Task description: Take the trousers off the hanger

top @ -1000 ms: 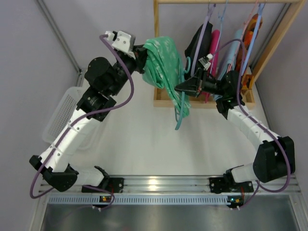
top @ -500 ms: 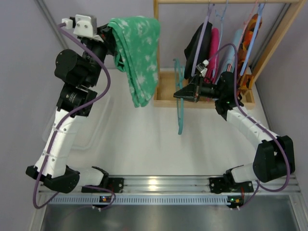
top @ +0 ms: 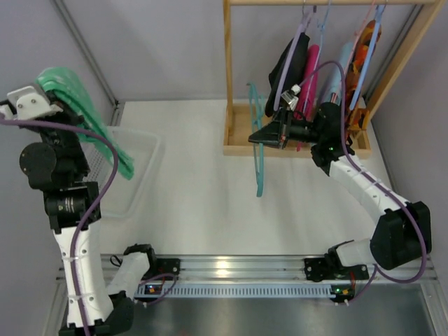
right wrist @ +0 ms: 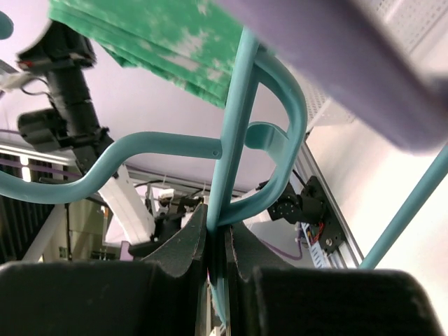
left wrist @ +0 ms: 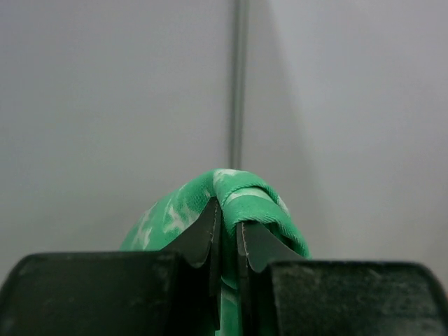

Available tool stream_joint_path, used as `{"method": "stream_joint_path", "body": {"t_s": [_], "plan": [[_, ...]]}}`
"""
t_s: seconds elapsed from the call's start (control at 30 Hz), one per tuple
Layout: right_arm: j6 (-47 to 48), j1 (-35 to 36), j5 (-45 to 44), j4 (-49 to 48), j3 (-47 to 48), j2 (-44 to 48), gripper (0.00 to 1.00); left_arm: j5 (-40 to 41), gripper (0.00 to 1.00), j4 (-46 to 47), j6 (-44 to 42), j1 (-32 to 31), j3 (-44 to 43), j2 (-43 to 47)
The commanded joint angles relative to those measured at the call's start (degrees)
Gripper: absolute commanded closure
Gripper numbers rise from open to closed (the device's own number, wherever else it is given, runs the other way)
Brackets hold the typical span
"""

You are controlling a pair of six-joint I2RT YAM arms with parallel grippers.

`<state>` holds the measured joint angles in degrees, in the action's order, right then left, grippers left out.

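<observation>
Green trousers [top: 70,84] now far left, high up, pinched in the left gripper [left wrist: 229,225]. The jaws are narrow, with a fold of cloth clamped between them. The tail of the cloth hangs down toward the right rim of the bin [top: 143,178].

Change: a second ago the trousers were bunched mid-table right beside the hanger [top: 259,168]. Half a second ago they were clear of it, and now they have swung fully left to above the bin. The hanger is bare and dangles from the right gripper [right wrist: 217,227], whose jaws are closed tight on a teal bar. It sits in front of the rack [top: 227,70], about where it was.

Judgement: this pair is off the hanger, and the drop into the bin comes next. The cloth hangs near the bin's edge rather than its centre, so it may drape over the rim when released.

Containers:
- Bin: clear plastic, on the table's left side. Nothing visibly lies inside; only the green tail reaches it, and whether it touches I cannot tell.
- Rack: holds four pairs on hangers, close together: black pair [top: 290,59], pink pair [top: 311,66], blue pair [top: 344,59] and orange pair [top: 369,38]. All four remain to be done.
</observation>
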<state>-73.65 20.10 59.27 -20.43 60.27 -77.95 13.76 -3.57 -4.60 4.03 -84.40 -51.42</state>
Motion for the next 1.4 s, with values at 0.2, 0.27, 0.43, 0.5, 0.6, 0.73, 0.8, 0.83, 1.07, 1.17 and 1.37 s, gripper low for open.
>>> {"method": "stream_joint_path", "body": {"t_s": [0.2,0.27,0.43,0.5,0.6,0.73,0.8,0.83,1.07,1.17,1.37], "plan": [[-0.6,1.5,0.1,-2.2,6.5,0.3,1.0,12.6,1.0,6.9,-5.8,11.6,13.1,11.7],[-0.5,1.5,0.1,-2.2,6.7,0.3,1.0,14.8,1.0,6.9,-8.7,12.1,16.4,13.6],[-0.6,1.6,0.5,-2.1,7.5,-0.3,1.0,18.0,1.0,8.8,-12.6,13.5,23.0,16.5],[-0.6,1.6,0.9,-1.9,8.0,-1.0,1.0,18.1,1.0,9.9,-13.9,14.2,24.6,17.0],[-0.6,1.6,1.3,-1.4,8.9,-1.6,1.0,15.9,1.0,11.7,-17.1,14.2,27.5,16.5],[0.2,1.7,2.3,0.2,11.5,-2.6,1.0,13.3,1.0,12.4,-17.5,14.2,30.1,11.9],[1.2,1.6,2.4,1.7,12.3,-2.5,1.0,9.6,1.0,13.1,-16.0,14.2,31.6,10.0],[1.4,1.6,2.3,1.9,12.9,-2.5,1.0,8.1,1.0,13.2,-15.3,14.2,31.9,9.2],[2.3,1.6,1.4,2.9,13.8,-1.3,1.0,1.4,1.0,13.6,-8.1,13.9,32.9,-3.2],[2.8,1.7,1.1,3.5,14.3,-0.8,1.0,0.2,0.93,13.5,-5.8,13.1,33.9,-7.9],[5.7,1.6,-0.3,8.5,16.8,0.0,1.0,-1.1,0.39,11.1,-2.3,9.9,33.8,-10.5]]}}
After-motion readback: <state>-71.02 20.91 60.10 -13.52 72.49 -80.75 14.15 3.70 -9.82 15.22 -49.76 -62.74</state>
